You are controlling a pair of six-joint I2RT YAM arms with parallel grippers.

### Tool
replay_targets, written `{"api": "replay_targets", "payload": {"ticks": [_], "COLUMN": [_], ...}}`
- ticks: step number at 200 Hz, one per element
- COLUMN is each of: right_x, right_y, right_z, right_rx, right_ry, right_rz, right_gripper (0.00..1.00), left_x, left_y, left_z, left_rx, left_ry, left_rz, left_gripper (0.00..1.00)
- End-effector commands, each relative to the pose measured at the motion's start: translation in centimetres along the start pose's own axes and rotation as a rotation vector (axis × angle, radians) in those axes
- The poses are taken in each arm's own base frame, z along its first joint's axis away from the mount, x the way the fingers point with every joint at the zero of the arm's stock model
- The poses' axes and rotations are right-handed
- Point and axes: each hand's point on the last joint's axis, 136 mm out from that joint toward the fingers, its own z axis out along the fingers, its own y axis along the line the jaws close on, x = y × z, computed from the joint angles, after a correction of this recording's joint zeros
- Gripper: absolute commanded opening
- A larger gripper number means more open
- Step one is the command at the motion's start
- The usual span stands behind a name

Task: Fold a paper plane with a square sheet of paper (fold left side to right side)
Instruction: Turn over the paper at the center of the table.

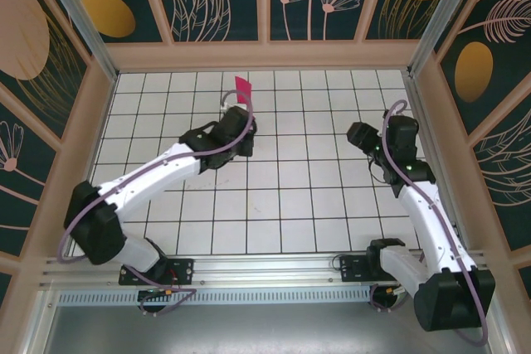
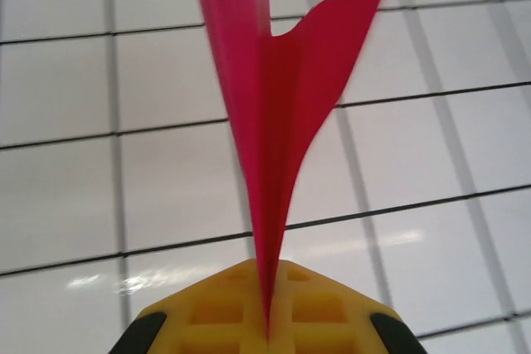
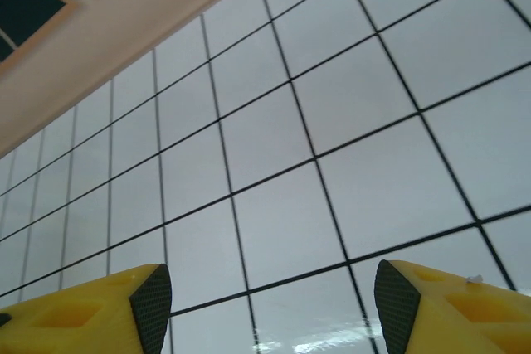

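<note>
1. I am pinching the paper plane (image 2: 270, 122) in my left gripper (image 2: 267, 325), holding it above the far part of the tiled table (image 1: 290, 205).
2. It is showing as plain magenta-pink paper, folded, slightly blurred.
3. It is standing edge-on out of my fingers, narrow at the grip and widening away from it.
4. One layer is splaying rightward into a sharp pointed corner.

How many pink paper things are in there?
1: the pink paper plane, pinched in the left pincer, held over the far tiles. The arms could hide another.
</note>
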Motion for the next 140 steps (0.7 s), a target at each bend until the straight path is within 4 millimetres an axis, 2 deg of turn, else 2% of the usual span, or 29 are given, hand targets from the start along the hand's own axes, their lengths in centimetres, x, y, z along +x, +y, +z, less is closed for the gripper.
{"api": "replay_targets", "payload": {"ticks": [1, 11, 35, 64, 97, 125, 140], "right_x": [0.1, 0.1, 0.4, 0.6, 1.1, 1.9, 2.5], "right_y": [-2.6, -3.0, -3.2, -3.5, -3.6, -4.0, -4.3], "right_z": [-0.5, -0.4, -0.4, -0.4, -0.1, 0.6, 1.0], "right_rx": [0.119, 0.142, 0.14, 0.143, 0.127, 0.112, 0.098], "right_ry": [-0.03, -0.035, -0.032, -0.03, -0.014, 0.007, 0.028], "right_rz": [0.003, 0.002, 0.01, 0.025, 0.035, 0.049, 0.062], "right_gripper": [0.69, 0.69, 0.69, 0.7, 0.7, 0.75, 0.76], "left_x": [2.1, 2.3, 3.9, 7.1, 9.4, 11.3, 11.8], "left_y": [5.6, 5.1, 2.8, -0.1, -1.3, -2.9, -4.1], "left_z": [-1.0, -1.0, 1.4, 4.3, 5.9, 7.7, 8.6], "left_rx": [-0.437, -0.475, -0.525, -0.536, -0.581, -0.531, -0.491], "left_ry": [0.068, 0.076, 0.126, 0.217, 0.301, 0.385, 0.42], "left_rz": [0.127, 0.149, 0.22, 0.268, 0.326, 0.334, 0.342], "left_gripper": [0.0, 0.0, 0.0, 0.0, 0.0, 0.0, 0.06]}}
